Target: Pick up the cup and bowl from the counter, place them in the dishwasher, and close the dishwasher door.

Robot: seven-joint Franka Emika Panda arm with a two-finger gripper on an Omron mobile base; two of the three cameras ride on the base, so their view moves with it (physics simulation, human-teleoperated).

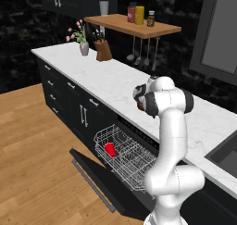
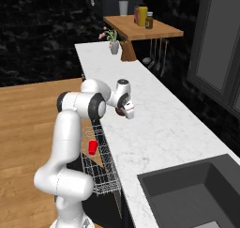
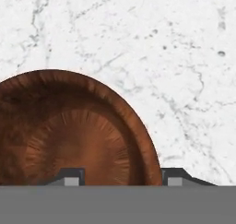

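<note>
In the hand view the pincer (image 3: 117,179) sits low over the bowl (image 3: 69,135), one fingertip (image 3: 71,178) inside the rim and the other (image 3: 174,178) outside it, so the jaws straddle the bowl's wall. Whether they press on that wall cannot be told. The bowl rests on the white marbled tabletop (image 3: 175,57).

From the left base view, the nearest thing besides the arm is the dishwasher door (image 1: 99,180), dropped flat and open, with its bar handle along the outer edge. Above it the wire rack (image 1: 125,157) is pulled out, and the red cup (image 1: 109,149) lies inside it. The arm bends over the tabletop (image 1: 111,80) behind the rack; a sliver of brown bowl (image 1: 140,106) shows just under the wrist, near the front edge. The right base view has the same: the cup (image 2: 93,147) in the rack (image 2: 98,168), the bowl (image 2: 120,112) under the hand on the tabletop (image 2: 154,124) close to its edge.

To the robot's right, a dark sink (image 2: 187,194) is set into the tabletop. Farther along stand a knife block (image 1: 103,50) and a vase of pink flowers (image 1: 82,41). Beyond them a wooden shelf (image 1: 132,25) carries jars and a grey tumbler (image 1: 103,8), with utensils hanging below.
</note>
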